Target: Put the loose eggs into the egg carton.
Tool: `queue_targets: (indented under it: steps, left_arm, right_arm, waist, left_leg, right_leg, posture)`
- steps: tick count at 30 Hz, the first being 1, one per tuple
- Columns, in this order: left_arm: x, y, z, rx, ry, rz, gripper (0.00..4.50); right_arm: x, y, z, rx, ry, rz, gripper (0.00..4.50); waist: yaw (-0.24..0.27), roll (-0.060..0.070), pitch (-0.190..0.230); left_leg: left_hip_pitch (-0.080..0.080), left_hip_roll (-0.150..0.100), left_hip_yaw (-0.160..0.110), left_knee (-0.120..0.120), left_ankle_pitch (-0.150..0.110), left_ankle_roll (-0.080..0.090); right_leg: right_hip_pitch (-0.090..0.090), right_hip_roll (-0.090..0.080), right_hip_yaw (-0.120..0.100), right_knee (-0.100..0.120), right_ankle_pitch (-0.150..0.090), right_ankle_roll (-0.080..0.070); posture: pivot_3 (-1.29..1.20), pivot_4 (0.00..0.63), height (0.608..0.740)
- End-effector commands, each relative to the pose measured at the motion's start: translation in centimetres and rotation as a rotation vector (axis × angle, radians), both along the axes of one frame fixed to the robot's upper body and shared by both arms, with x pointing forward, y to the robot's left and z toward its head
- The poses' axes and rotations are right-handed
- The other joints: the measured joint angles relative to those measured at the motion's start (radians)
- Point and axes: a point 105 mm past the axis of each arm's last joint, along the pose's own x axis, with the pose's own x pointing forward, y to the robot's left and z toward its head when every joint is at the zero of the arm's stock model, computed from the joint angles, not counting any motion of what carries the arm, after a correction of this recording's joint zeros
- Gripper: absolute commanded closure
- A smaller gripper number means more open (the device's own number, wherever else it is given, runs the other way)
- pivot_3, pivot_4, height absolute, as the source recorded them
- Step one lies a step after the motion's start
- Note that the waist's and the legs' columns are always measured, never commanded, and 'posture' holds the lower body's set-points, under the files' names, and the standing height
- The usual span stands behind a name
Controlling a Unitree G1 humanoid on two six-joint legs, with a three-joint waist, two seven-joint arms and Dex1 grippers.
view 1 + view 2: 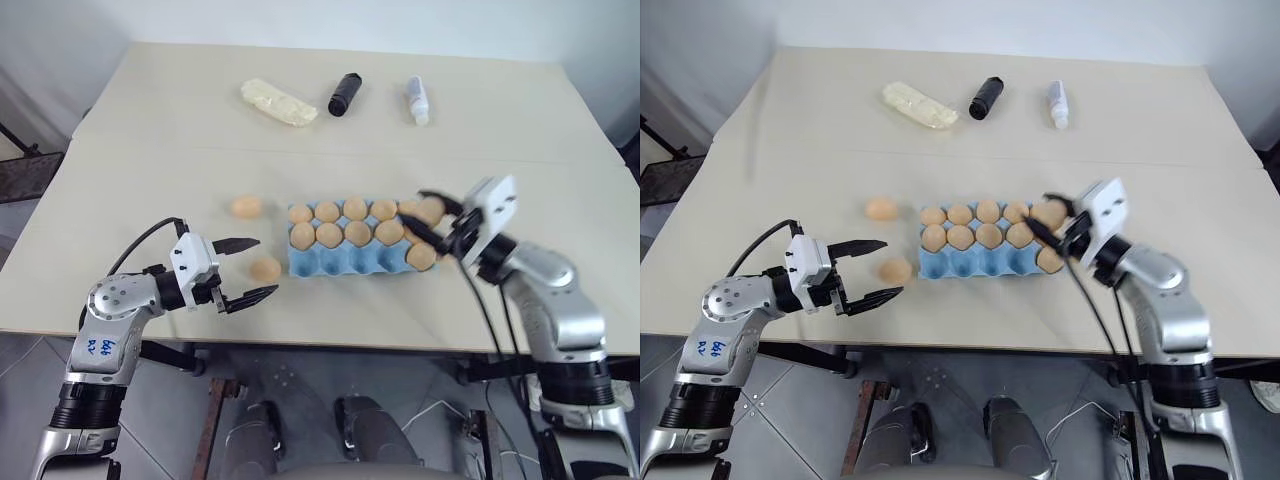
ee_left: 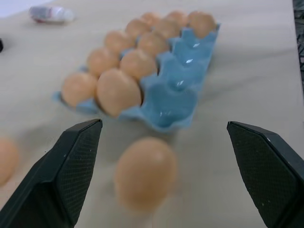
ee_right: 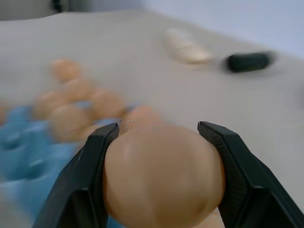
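While right gripper [image 1: 432,222] pinches egg [image 3: 161,173] between both fingers over egg carton [image 1: 345,258] right end, left gripper [image 1: 248,268] gapes wide, empty, loose egg [image 1: 265,269] just beside carton's left edge. Risk: smooth shell slips, drops onto seated eggs, cracks.

No legible text (blue scrawl unreadable)

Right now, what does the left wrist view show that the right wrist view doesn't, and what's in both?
Left wrist: the open left gripper with a loose egg on the table between its fingers, and a small white bottle. Right wrist: the right gripper shut on an egg, plus the yellow lump and black cylinder. Both: the blue carton with its eggs.
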Motion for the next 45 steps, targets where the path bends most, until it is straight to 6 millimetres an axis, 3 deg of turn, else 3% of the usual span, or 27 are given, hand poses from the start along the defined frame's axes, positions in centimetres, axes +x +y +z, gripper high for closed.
queue_targets:
  steps: [1,4,10,12,16,23,28,33,39,45]
  left_arm:
    - [-0.1,0.7,0.7,0.003,-0.036,0.021,0.0]
    - [-0.2,0.6,0.7,0.004,-0.035,0.02,0.0]
    - [-0.2,0.4,1.0,0.001,-0.041,0.009,0.0]
    - [-0.1,0.3,1.1,-0.001,-0.042,0.004,0.0]
    - [0.1,-1.0,1.1,0.004,-0.045,-0.058,0.0]
    - [0.7,-3.9,0.5,-0.01,-0.02,-0.167,0.0]
    - [1.0,-6.1,0.2,-0.018,-0.017,-0.232,0.0]
    - [1.3,-6.3,0.3,-0.013,-0.031,-0.243,0.0]
    - [1.5,-4.9,0.6,0.006,-0.044,-0.196,0.0]
    - [0.9,-3.6,0.8,0.008,-0.055,-0.141,0.0]
  right_arm:
    - [-0.7,0.6,-0.2,-0.022,-0.031,0.024,2.12]
    - [-0.6,0.4,-1.5,-0.022,-0.006,0.008,2.12]
    - [-1.2,0.2,-1.2,-0.011,-0.018,0.038,0.11]
    - [-1.5,-0.1,-0.5,0.004,-0.036,0.044,0.05]
    - [-3.6,-5.3,1.6,-0.009,-0.123,-0.088,0.05]
    - [-8.6,-13.1,-0.8,-0.111,-0.082,-0.373,0.05]
    - [-11.0,-15.3,-3.6,-0.15,-0.019,-0.466,0.05]
    - [-9.3,-14.4,-4.2,-0.153,-0.013,-0.403,0.05]
    - [-4.6,-13.0,-3.8,-0.201,-0.013,-0.247,0.05]
    - [-1.1,-12.0,-4.6,-0.283,0.043,-0.091,0.05]
  waist:
    - [0.008,0.0,0.0]
    - [0.009,0.0,0.0]
    - [0.007,0.0,0.0]
    - [0.007,0.0,0.0]
    - [0.019,0.0,0.0]
    - [0.039,-0.002,-0.001]
    - [0.022,-0.002,-0.001]
    - [-0.001,-0.002,-0.001]
    - [-0.008,-0.002,-0.001]
    - [-0.002,-0.001,-0.001]
  left_leg:
    - [0.0,0.0,0.0,0.0,0.0,0.0]
    - [0.0,-0.001,0.001,0.0,0.0,0.001]
    - [0.0,0.0,0.0,0.0,-0.001,0.0]
    - [0.0,0.0,0.0,-0.001,-0.001,0.0]
    - [0.0,0.0,-0.001,-0.001,-0.001,0.0]
    - [0.0,-0.001,-0.001,-0.001,-0.002,0.001]
    - [0.002,-0.001,0.0,-0.001,-0.002,0.0]
    - [0.002,-0.001,0.0,0.0,-0.002,0.0]
    - [0.003,-0.001,-0.001,0.0,-0.001,0.001]
    - [0.002,-0.001,-0.001,0.0,0.002,0.003]
  right_leg:
    - [0.0,0.0,0.0,0.0,0.0,0.0]
    - [0.0,-0.001,0.0,0.0,0.0,0.0]
    - [0.0,0.001,0.0,0.0,0.0,0.0]
    - [0.0,0.001,0.0,0.0,0.0,0.0]
    - [0.0,0.0,0.0,-0.001,-0.001,0.0]
    - [0.002,0.0,0.0,-0.005,-0.001,0.001]
    - [0.003,0.002,0.001,-0.003,-0.001,0.0]
    - [0.003,0.001,0.001,-0.001,0.001,0.0]
    - [0.003,0.001,0.001,0.0,0.002,0.0]
    - [0.002,0.001,0.001,0.0,0.002,0.0]
  posture:
    - [0.0,0.15,0.74]
    - [0.0,0.15,0.74]
    - [0.0,0.15,0.74]
    - [0.0,0.15,0.74]
    - [0.0,0.15,0.74]
    - [0.0,0.15,0.74]
    - [0.0,0.15,0.74]
    - [0.0,0.15,0.74]
    - [0.0,0.15,0.74]
    - [0.0,0.15,0.74]
